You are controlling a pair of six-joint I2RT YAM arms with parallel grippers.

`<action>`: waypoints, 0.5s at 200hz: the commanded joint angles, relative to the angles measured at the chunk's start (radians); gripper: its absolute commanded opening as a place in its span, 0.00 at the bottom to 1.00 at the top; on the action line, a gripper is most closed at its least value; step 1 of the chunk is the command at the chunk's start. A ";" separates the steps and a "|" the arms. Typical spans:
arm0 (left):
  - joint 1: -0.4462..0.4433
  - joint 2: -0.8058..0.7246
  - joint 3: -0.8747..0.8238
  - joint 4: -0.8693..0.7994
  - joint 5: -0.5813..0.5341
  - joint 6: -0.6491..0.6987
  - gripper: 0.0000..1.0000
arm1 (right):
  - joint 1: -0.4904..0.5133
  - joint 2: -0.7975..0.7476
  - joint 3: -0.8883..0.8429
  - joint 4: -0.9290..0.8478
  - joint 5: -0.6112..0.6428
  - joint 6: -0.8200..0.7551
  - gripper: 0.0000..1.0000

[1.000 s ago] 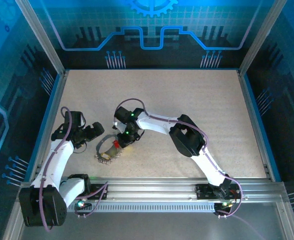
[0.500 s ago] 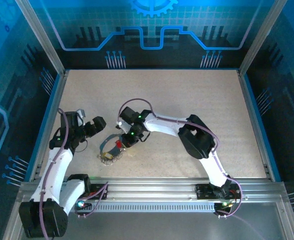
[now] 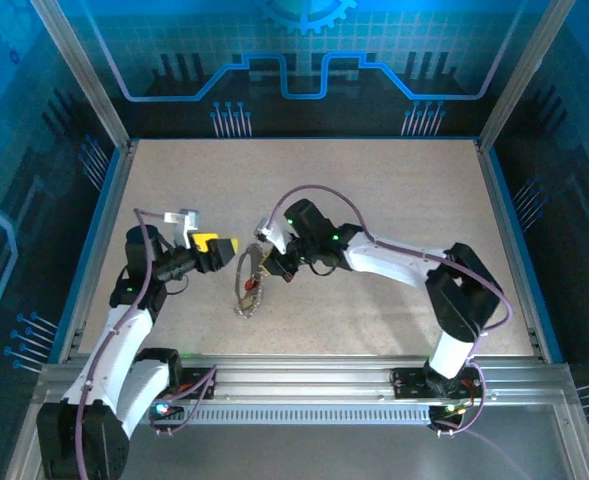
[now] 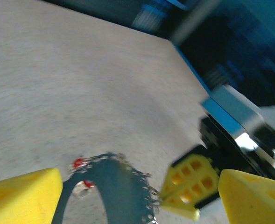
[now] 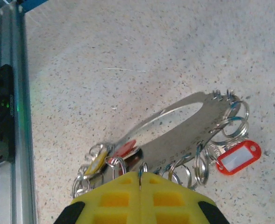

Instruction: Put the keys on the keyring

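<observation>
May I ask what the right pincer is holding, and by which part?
The right pincer pinches the keyring by its thin loop wire.

silvery keyring (image 5: 179, 130), red key tag (image 5: 238, 157) with white label, yellow fingers (image 5: 111, 199), beige speckled table (image 5: 128, 46)

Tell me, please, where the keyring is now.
In the top view, the keyring is left of centre, pinched in the right gripper, the left gripper beside it.
</observation>
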 commanded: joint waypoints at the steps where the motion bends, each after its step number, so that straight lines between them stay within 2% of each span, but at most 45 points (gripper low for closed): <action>1: -0.038 -0.010 0.041 0.031 0.226 0.275 0.83 | -0.025 -0.074 -0.065 0.234 -0.086 -0.125 0.00; 21: -0.062 -0.021 0.053 -0.091 0.323 0.474 0.77 | -0.047 -0.112 -0.104 0.271 -0.134 -0.189 0.00; 40: -0.080 -0.041 0.059 -0.204 0.355 0.599 0.70 | -0.068 -0.162 -0.168 0.341 -0.168 -0.240 0.00; 55: -0.088 -0.057 0.047 -0.278 0.412 0.747 0.56 | -0.088 -0.195 -0.219 0.406 -0.198 -0.256 0.00; 78: -0.145 -0.061 0.021 -0.265 0.333 0.812 0.43 | -0.099 -0.221 -0.236 0.419 -0.230 -0.273 0.00; 100: -0.211 -0.062 0.008 -0.210 0.270 0.810 0.39 | -0.099 -0.233 -0.248 0.415 -0.304 -0.317 0.00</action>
